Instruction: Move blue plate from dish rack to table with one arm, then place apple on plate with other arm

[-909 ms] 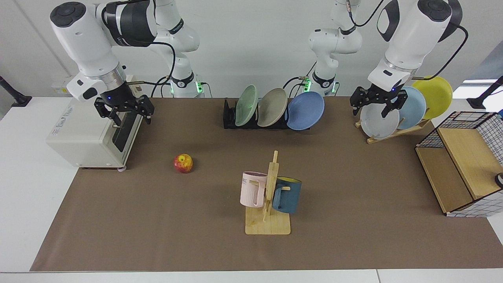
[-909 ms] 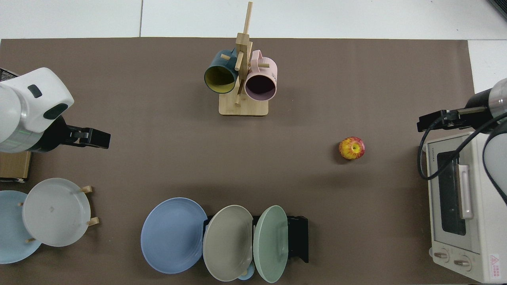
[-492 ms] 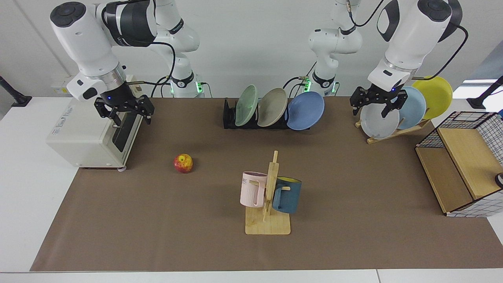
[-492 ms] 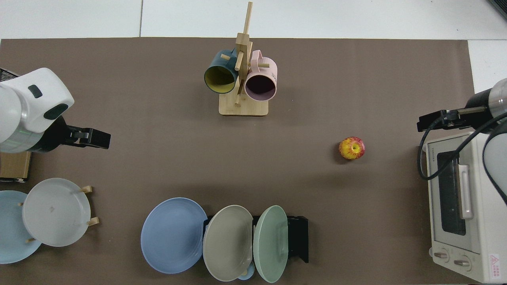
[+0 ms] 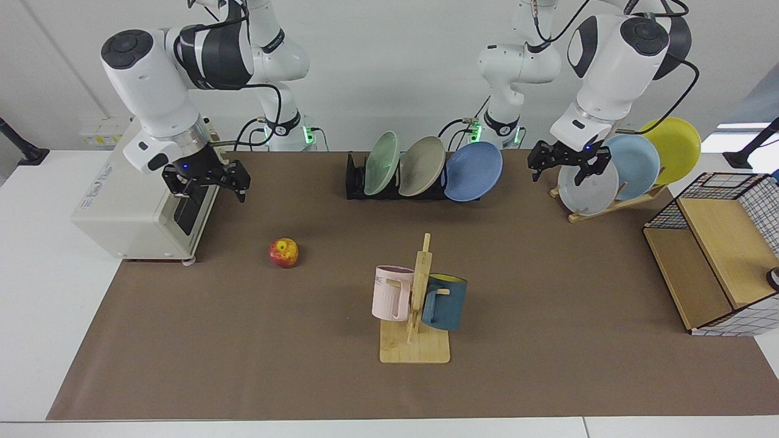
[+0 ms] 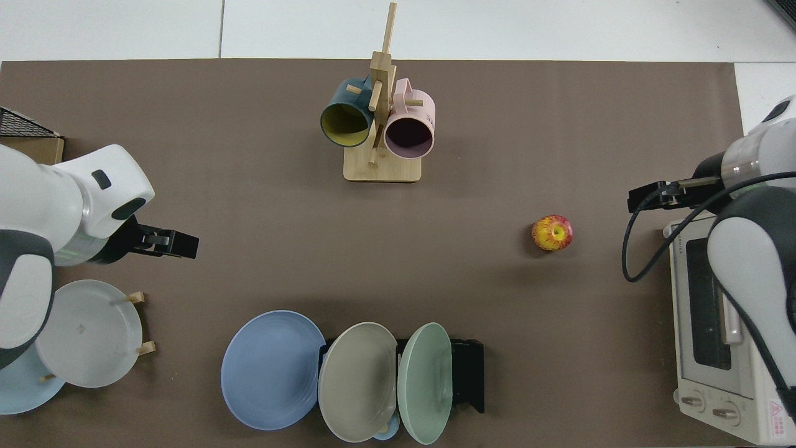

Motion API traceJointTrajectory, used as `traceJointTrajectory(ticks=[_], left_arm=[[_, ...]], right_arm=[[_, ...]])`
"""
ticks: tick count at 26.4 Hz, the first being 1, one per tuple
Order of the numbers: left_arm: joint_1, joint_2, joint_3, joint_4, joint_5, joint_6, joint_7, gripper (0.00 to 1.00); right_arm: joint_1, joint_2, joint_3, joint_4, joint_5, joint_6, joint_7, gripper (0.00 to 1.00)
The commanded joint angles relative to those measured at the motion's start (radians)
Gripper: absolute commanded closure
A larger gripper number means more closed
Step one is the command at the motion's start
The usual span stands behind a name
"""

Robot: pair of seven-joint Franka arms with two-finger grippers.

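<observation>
Both arms have shifted inward since the earlier frames: the left tool, released and empty with its fingers spread, now hangs a little nearer the rack than before, in front of the grey plate on the light wooden slanted stand, while the right tool, also released and empty, has come off the white toaster oven toward the brown mat. Neither touches anything. Round, shallow, periwinkle-blue and matte, the blue plate leans at the end of the low black slotted dish rack, beside a beige plate and a pale green one. Well apart from the right tool, the small red-and-yellow apple rests on the mat of the white tabletop. By this layout, nothing of the task is done: lifting the plate out, setting it down and placing the apple all remain.
</observation>
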Motion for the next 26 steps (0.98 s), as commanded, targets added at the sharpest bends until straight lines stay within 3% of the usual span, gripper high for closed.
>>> traceJointTrajectory(ticks=[1,8,14,21,26], left_arm=[[-0.017,-0.124,0.009,-0.187,0.001,0.093,0.044,0.00],[-0.009,-0.150,0.011,-0.246,0.002,0.095,0.135,0.00],[-0.020,-0.175,0.005,-0.276,0.027,0.080,0.135,0.00],[-0.020,-0.245,-0.041,-0.370,0.028,0.089,0.136,0.00],[-0.018,-0.270,-0.077,-0.398,0.028,0.072,0.129,0.00]], right_arm=[[0.023,0.005,0.002,-0.144,0.018,0.171,0.016,0.00],[0.083,0.074,0.000,-0.183,0.092,0.285,0.046,0.00],[0.121,0.131,0.000,-0.183,0.093,0.358,0.086,0.00],[0.148,0.191,-0.003,-0.181,0.061,0.423,0.132,0.00],[0.146,0.246,-0.003,-0.167,-0.022,0.440,0.128,0.00]])
